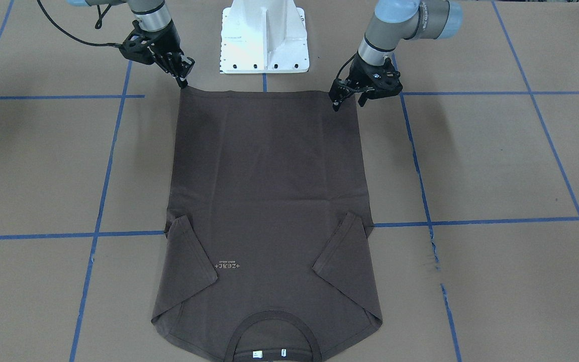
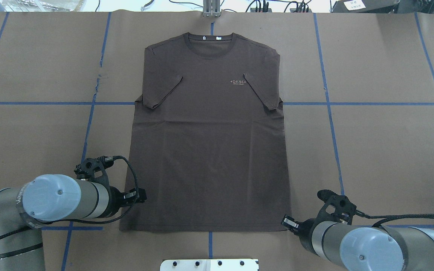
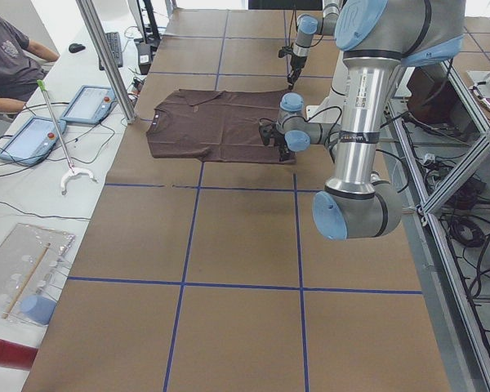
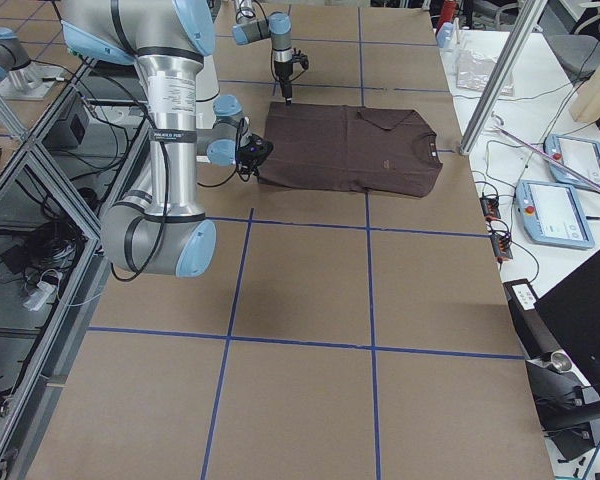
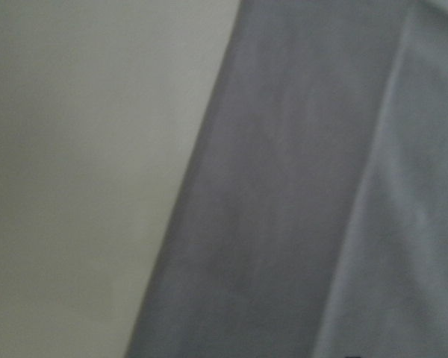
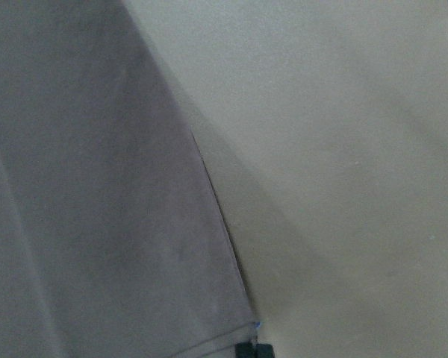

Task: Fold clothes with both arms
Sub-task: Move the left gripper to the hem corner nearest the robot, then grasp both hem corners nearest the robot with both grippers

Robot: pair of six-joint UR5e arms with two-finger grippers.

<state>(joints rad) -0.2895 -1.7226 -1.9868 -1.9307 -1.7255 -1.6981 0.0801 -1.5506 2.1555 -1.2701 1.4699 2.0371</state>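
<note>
- The dark brown-grey T-shirt lies flat and face up on the brown paper-covered tabletop. It spreads out in front of both tools, and its hem runs from one tool to the other.
- The left tool is at the hem corner on the robot's left. Its fingers stand apart: one tip is above the cloth just inside the side edge, and the other is just off the edge over bare paper. It grips nothing.
- The right tool points down at the opposite hem corner, with its lowest tip touching the corner of the cloth. Its fingers are closed on the fabric. The right wrist view shows only a dark tip at that corner.
- The shirt's long axis runs straight away from the tools, from the hem beside them to the ribbed collar at the far end. The collar faces away from the robot, with small white tags showing inside it.
- Both sleeves are folded inward over the chest at the end far from the tools. The pale chest print lies between them, nearer the right tool's side.
- The white pedestal stands behind the hem, between the two tools and clear of the cloth.
</note>
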